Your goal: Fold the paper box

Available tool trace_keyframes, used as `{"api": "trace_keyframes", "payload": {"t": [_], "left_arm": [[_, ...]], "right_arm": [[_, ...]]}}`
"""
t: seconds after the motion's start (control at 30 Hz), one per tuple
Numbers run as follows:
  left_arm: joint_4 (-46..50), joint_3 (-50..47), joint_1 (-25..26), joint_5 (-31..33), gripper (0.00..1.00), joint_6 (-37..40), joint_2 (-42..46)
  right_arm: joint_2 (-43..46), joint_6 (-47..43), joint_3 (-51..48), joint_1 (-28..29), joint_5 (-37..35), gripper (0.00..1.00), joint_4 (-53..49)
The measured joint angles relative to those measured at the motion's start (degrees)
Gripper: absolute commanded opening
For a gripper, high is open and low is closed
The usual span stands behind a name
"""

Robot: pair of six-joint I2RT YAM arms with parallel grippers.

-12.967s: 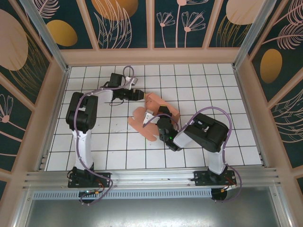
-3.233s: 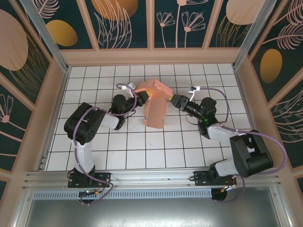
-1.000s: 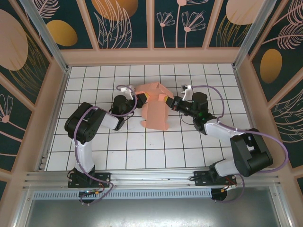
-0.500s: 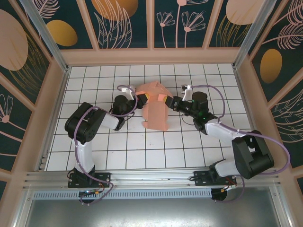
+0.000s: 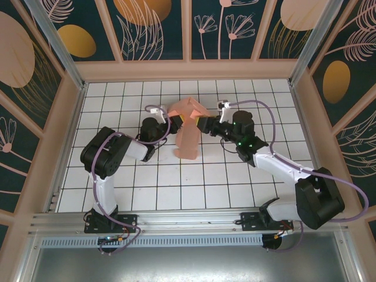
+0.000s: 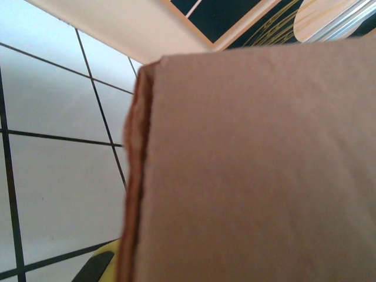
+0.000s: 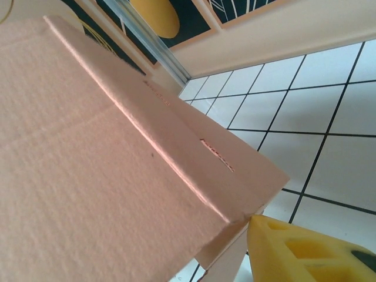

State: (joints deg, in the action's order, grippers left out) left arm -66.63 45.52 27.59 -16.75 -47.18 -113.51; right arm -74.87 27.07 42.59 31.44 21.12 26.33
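Observation:
The salmon-pink paper box (image 5: pixel 188 140) is partly folded and held up off the tiles at mid-table, one long panel hanging toward me. My left gripper (image 5: pixel 177 120) is shut on its upper left edge. In the left wrist view the cardboard (image 6: pixel 252 164) is pressed close, with one yellow fingertip (image 6: pixel 101 269) at its lower edge. My right gripper (image 5: pixel 202 124) is part open at the right side. In the right wrist view a yellow fingertip (image 7: pixel 302 251) sits against the corner of a creased, slotted flap (image 7: pixel 88 147); the other finger is hidden behind the card.
White tiled floor (image 5: pixel 176 182) stretches around the box, bounded by peach walls (image 5: pixel 188 69) at the back and sides. The two arms converge from left and right, their cables (image 5: pixel 264 108) looping above the tiles.
The right gripper has risen and partly opened. The hanging panel has become narrower and stands more upright. The left gripper has also risen, but less.

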Motion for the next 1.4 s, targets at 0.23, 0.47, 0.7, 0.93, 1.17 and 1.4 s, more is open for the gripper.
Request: {"api": "trace_keyframes", "payload": {"t": [0.23,0.47,0.7,0.93,1.17,1.4], "left_arm": [[1.79,0.2,-0.04,0.85,0.0,0.31,0.39],[3.17,0.17,0.11,2.08,0.0,0.42,0.46],[3.63,0.13,0.17,4.76,0.0,0.44,0.44],[5.01,0.13,0.17,8.85,0.0,0.46,0.44],[7.96,0.02,0.17,13.11,0.0,0.59,0.87],[12.94,0.02,0.17,17.38,0.0,0.63,2.47]], "right_arm": [[3.93,-4.24,0.57,0.92,-5.88,0.65,-2.64],[10.25,-5.86,-0.07,0.68,-11.21,0.7,-4.31],[15.34,-7.74,1.33,0.92,-14.47,0.68,-7.76],[9.35,-11.65,13.55,6.45,-19.37,0.68,-14.16],[-5.18,-14.23,31.34,11.72,-23.08,0.61,-25.79],[-18.4,-10.4,45.77,12.85,-25.22,0.58,-39.82]]}}
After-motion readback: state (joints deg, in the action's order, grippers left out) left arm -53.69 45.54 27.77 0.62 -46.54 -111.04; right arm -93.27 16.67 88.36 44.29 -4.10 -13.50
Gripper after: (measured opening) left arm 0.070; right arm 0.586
